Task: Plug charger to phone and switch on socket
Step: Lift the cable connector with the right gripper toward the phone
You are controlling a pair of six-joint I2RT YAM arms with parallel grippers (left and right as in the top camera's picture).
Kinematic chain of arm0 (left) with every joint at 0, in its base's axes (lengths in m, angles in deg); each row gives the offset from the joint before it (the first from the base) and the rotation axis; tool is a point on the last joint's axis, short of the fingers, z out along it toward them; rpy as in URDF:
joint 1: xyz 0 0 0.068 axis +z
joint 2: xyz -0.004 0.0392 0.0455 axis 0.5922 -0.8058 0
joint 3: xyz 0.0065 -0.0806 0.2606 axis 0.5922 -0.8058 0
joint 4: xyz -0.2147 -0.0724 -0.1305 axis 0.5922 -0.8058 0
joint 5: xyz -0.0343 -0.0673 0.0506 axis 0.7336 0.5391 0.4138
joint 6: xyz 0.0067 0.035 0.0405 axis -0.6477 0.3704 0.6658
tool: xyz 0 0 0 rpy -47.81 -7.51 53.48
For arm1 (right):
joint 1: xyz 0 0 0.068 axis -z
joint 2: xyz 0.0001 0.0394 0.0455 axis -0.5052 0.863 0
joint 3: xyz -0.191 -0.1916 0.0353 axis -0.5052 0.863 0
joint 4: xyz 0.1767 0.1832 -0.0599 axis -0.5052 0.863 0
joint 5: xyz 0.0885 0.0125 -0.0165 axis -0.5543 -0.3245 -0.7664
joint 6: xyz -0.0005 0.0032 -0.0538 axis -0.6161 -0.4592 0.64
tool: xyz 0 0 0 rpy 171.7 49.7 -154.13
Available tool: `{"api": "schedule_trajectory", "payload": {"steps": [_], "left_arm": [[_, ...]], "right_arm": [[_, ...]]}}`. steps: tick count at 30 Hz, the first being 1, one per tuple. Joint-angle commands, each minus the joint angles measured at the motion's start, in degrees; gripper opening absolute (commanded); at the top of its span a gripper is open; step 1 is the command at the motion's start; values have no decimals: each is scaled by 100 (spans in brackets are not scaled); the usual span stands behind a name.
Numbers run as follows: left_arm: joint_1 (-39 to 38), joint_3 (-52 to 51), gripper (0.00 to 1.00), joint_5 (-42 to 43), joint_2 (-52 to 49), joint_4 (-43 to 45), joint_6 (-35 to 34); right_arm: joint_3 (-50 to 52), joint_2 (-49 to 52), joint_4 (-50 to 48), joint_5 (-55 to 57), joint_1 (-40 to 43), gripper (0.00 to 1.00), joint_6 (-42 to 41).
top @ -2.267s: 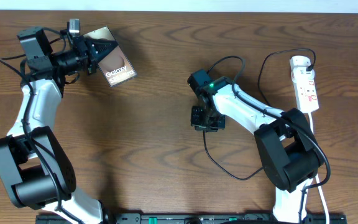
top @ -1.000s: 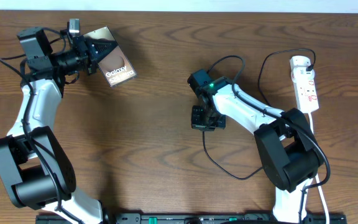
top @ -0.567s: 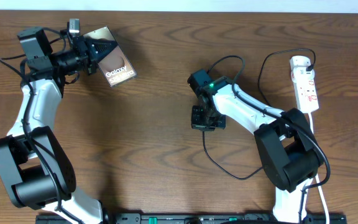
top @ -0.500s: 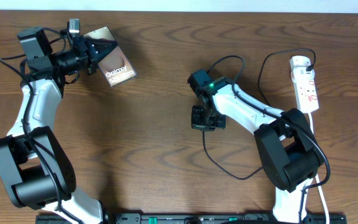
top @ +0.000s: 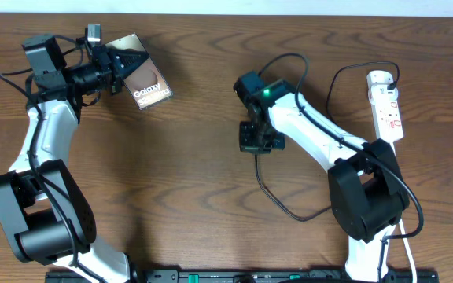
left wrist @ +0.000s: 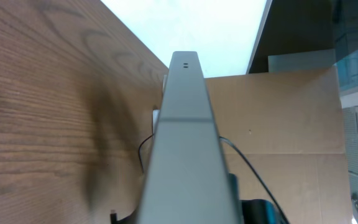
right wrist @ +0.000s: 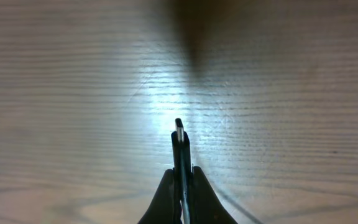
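Pinching the charger (right wrist: pixel 179 142) by its connector tip, the right end effector (top: pixel 255 141) hangs over the worktop (top: pixel 187 181). The left end effector (top: pixel 132 61) clamps the phone (top: pixel 152 85), well apart.

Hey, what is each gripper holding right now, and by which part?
The left gripper clamps the phone by one long side. The right gripper pinches the charger just behind its connector tip, which pokes out past the fingertips.

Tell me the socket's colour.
The socket is white with small red marks, best seen in the overhead view.
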Motion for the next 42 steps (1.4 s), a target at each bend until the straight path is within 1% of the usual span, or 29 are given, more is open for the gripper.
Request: {"api": "schedule_trajectory", "payload": {"steps": [1, 7, 14, 20, 26, 28, 32, 34, 37, 42], "left_arm": [[-17, 20, 7, 181, 52, 37, 39], [-15, 20, 7, 181, 52, 37, 39], [-4, 20, 7, 181, 52, 37, 37], [79, 20, 7, 186, 52, 52, 35], [116, 20, 7, 216, 52, 76, 31], [116, 20, 7, 295, 52, 153, -39], [111, 20, 7, 496, 52, 566, -378], [111, 22, 7, 564, 52, 997, -702], [105, 22, 7, 614, 52, 1635, -1294], [81, 22, 7, 656, 52, 2597, -2201]], "right_arm": [[-549, 48, 243, -234, 13, 1, 442], [-1316, 46, 472, -1515, 11, 1, 1172], [-1967, 46, 474, -3405, 13, 1, 2092], [-2041, 46, 494, -4736, 13, 1, 2627], [-2041, 46, 485, -5646, 4, 1, 3152], [-2041, 46, 426, -5727, -13, 1, 3220], [-2039, 48, 310, -5853, -13, 1, 3215], [-2041, 48, 210, -6063, -15, 1, 3217], [-2039, 48, 57, -6089, -13, 1, 3154], [-2039, 48, -313, -6094, -15, 1, 2796]]}}
